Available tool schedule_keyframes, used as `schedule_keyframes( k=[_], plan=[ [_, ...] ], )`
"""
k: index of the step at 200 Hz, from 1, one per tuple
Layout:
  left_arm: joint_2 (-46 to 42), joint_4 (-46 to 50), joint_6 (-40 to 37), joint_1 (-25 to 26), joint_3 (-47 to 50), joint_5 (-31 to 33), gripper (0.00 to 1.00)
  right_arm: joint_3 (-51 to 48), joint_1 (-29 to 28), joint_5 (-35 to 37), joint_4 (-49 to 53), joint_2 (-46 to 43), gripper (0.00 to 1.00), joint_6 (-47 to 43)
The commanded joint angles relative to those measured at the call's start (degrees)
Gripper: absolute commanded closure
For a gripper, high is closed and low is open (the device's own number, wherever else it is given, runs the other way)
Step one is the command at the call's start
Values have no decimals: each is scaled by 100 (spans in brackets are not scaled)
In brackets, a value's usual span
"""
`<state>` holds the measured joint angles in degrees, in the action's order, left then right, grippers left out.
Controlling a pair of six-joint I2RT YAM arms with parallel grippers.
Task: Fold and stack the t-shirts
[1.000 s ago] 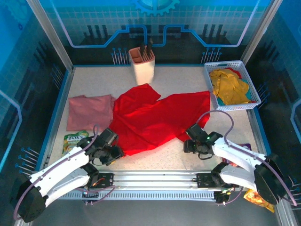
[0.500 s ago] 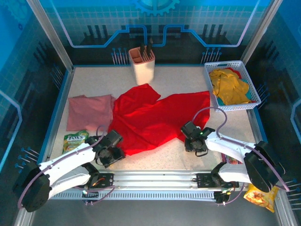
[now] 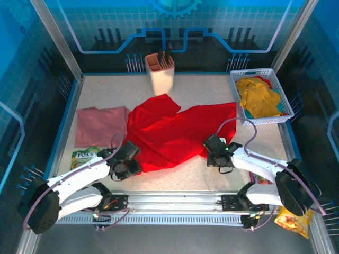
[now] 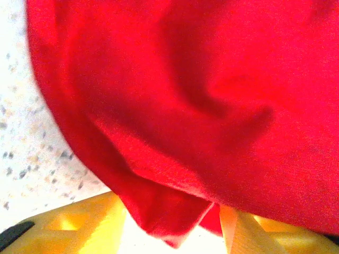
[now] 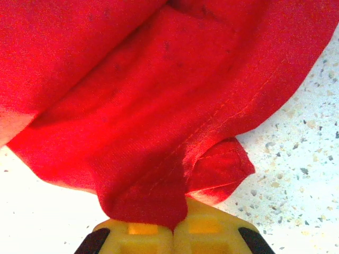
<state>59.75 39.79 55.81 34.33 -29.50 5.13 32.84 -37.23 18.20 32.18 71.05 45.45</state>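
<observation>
Pink t-shirt [image 3: 100, 124] folded; red t-shirt [image 3: 175, 135] lies crumpled, yellow t-shirts [image 3: 258, 98] wait in basket [image 3: 252, 72]. Right gripper [image 5: 174, 225] pinches the red hem. Left gripper [image 4: 172, 227] stands apart around it, seemingly not gripping.

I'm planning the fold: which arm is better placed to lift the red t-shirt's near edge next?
Right, probably. The right gripper is shut on the hem of the red t-shirt, while the left gripper has its fingers apart, cloth only hanging between them.

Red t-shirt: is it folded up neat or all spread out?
Spread out, not folded. The red t-shirt lies rumpled across the table, unlike the pink t-shirt folded flat beside it.
</observation>
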Motion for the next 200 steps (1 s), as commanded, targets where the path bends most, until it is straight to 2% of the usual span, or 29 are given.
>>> schedule_keyframes(
  k=[1, 42, 62, 99, 126, 145, 164, 200],
  plan=[
    [238, -330, -676, -347, -216, 220, 50, 238, 75, 62, 444, -203, 100, 38],
    [677, -630, -1010, -584, -370, 133, 48, 101, 294, -286, 740, -922, 100, 67],
    [872, -781, -1043, -586, -455, 64, 52, -9, 567, -500, 779, -1222, 100, -6],
    [1040, -674, -1149, -595, -708, -32, 69, -89, 1103, -869, 899, -1451, 100, -164],
    [865, -113, -1292, -614, -982, -33, 87, 78, 1440, -879, 1348, -1516, 100, -239],
    [702, 618, -1532, -725, -1356, 14, 95, 197, 1720, -1029, 1766, -1697, 100, -312],
    [510, 1319, -1814, -955, -1802, 62, 99, 219, 1813, -1312, 2002, -1985, 100, -172],
    [257, 2149, -2288, -1490, -2550, 115, 100, 757, 2240, -1128, 2958, -2875, 100, 196]
  ],
)
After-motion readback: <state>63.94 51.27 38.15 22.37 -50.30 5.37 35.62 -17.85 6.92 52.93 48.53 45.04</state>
